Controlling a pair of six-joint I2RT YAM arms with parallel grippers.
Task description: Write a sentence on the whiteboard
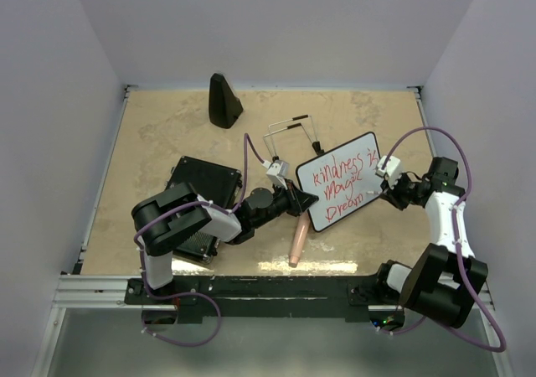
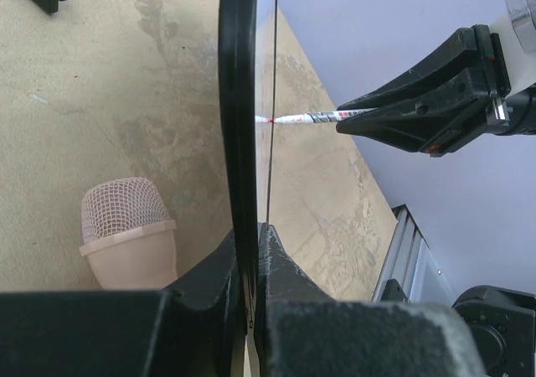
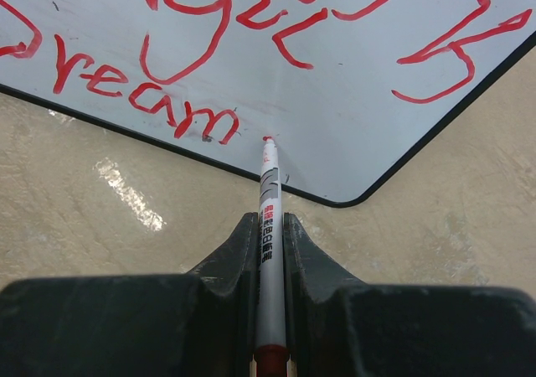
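The whiteboard (image 1: pixel 339 180) stands tilted near the table's middle, with red writing reading roughly "Kindness is Magic Dream" (image 3: pixel 142 100). My left gripper (image 1: pixel 303 199) is shut on its lower left edge. In the left wrist view the whiteboard (image 2: pixel 241 100) shows edge on, clamped at my left gripper (image 2: pixel 254 236). My right gripper (image 1: pixel 387 191) is shut on a white marker (image 3: pixel 268 194). The marker's red tip touches the whiteboard (image 3: pixel 352 84) just right of the word "Dream", near the bottom edge. From the left wrist the marker (image 2: pixel 306 117) meets the board face, held by the right gripper (image 2: pixel 347 127).
A pink microphone (image 1: pixel 296 241) lies on the table below the board, close to my left gripper, and the same microphone (image 2: pixel 126 230) shows from the left wrist. A black ribbed case (image 1: pixel 201 194) lies under my left arm. A black wedge (image 1: pixel 224 100) stands at the back. Wire stand legs (image 1: pixel 289 130) lie behind the board.
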